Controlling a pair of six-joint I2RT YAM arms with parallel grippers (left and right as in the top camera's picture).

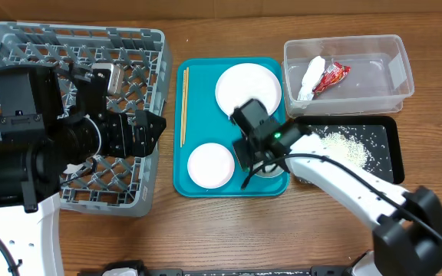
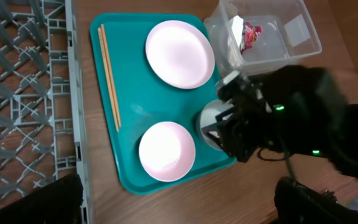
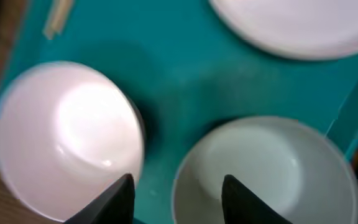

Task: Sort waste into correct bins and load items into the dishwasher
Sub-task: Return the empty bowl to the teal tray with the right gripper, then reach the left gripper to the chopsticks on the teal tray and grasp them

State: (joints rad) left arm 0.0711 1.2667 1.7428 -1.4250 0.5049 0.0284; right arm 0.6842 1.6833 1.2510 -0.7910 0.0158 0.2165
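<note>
On the teal serving tray (image 1: pixel 206 73) lie thin chopsticks (image 1: pixel 183 103), a large pale plate (image 1: pixel 245 86), a smaller pink round dish (image 1: pixel 210 165) and a pale green-white bowl (image 3: pixel 272 168). My right gripper (image 3: pixel 178 193) hangs low over the tray with its jaws apart. One finger sits between the dish and the bowl, the other inside the bowl, straddling its rim without pinching it. My left gripper (image 2: pixel 179 205) is wide open above the grey dish rack (image 1: pixel 21 46), holding nothing. The clear tub (image 1: pixel 374 77) holds a white napkin (image 1: pixel 311 77) and a red wrapper (image 1: pixel 332 77).
A black tray (image 1: pixel 386 153) at the right carries scattered rice (image 1: pixel 344 146). The left arm's bulk hangs over the rack's left half. The right arm (image 2: pixel 291 112) crosses the tray's right edge and hides most of the bowl from above.
</note>
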